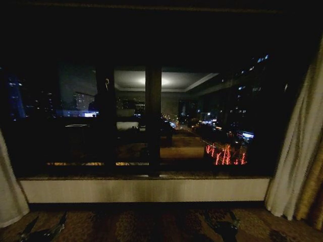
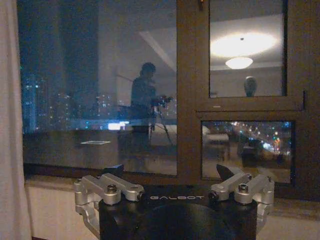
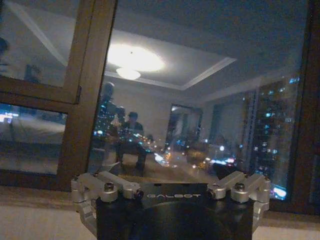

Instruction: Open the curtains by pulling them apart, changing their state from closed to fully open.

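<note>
The curtains are drawn to the two sides of the dark window [image 1: 151, 121]. The left sheer panel [image 1: 9, 194] is bunched at the window's left edge, and the left wrist view has it as a pale strip [image 2: 10, 125]. The right sheer panel [image 1: 295, 151] hangs bunched at the right edge. My left gripper [image 2: 172, 172] is held up facing the glass beside the left panel, open with nothing between its fingers. My right gripper [image 3: 172, 175] faces the right part of the glass, also open and empty.
A golden-brown drape [image 1: 315, 194] hangs outside the right sheer panel. A pale low wall [image 1: 146, 190] runs under the stone sill, with patterned carpet [image 1: 151, 224] below it. A brown mullion [image 1: 153, 121] divides the glass, which reflects the room, its ceiling lamp and a person.
</note>
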